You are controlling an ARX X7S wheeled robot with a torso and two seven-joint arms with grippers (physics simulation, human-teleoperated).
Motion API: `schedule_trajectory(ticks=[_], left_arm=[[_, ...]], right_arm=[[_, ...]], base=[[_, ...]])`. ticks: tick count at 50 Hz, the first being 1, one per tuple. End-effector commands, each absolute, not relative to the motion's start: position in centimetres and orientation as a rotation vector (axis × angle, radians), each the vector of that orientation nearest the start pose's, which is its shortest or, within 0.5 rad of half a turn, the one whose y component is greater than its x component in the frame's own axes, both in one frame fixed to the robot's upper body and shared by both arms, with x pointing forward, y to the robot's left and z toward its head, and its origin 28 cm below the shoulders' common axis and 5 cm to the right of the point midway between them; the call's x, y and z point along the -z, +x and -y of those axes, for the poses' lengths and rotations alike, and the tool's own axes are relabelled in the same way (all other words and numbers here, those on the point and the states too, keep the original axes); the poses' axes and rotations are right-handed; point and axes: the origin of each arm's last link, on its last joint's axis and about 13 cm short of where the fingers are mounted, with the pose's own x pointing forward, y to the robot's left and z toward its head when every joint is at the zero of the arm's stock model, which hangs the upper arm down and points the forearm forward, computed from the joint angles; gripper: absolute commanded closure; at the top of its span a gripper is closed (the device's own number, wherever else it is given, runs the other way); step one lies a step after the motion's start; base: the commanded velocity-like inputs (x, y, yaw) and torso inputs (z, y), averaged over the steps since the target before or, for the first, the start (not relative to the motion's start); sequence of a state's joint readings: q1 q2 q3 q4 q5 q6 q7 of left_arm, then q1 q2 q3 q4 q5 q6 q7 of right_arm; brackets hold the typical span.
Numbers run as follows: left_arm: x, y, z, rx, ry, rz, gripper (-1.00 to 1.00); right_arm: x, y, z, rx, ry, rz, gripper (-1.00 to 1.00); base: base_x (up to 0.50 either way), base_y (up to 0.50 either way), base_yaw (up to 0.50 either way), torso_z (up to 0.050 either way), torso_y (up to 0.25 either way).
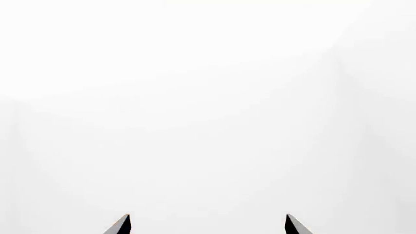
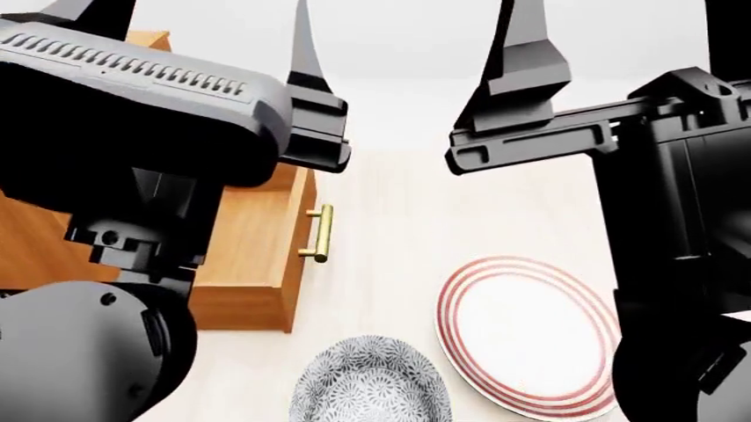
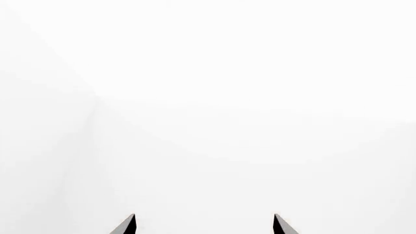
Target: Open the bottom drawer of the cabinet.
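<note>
Down at my left, half hidden behind my left arm, stands the wooden cabinet (image 2: 252, 272), its drawer front (image 2: 294, 246) carrying a brass handle (image 2: 319, 233) that faces the pale floor. Whether that drawer is the bottom one, or already stands pulled out a little, I cannot tell from this steep angle; it seems to jut forward, but my arm covers the rest. My left gripper (image 1: 208, 225) and right gripper (image 3: 204, 225) are both raised high, aimed at blank white wall, fingers spread wide with nothing between them, well apart from the handle. A red-ringed plate (image 2: 528, 338) and a patterned bowl (image 2: 369, 382) lie on the floor near the cabinet, close enough that a low reach should mind them.
</note>
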State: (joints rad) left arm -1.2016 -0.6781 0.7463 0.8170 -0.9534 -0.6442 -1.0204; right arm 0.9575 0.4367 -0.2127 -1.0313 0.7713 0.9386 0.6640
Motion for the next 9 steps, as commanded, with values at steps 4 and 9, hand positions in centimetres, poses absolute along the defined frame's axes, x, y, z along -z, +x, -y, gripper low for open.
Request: schedule_trajectory(ticks=[4,9], left_arm=[[-29.57,20.3,-17.37,0.118,0.196,0.697,-1.0],[-29.69,20.23,-17.34,0.12,0.199,0.698,-1.0]], right_arm=[[-30.37,18.24,8.02,-0.153,-0.1,0.831,-1.0],[-30.47,18.19,8.04,-0.152,-0.099,0.834,-1.0]], base=[[0.0,0.0,0.0,0.0,0.0],[0.0,0.0,0.0,0.0,0.0]])
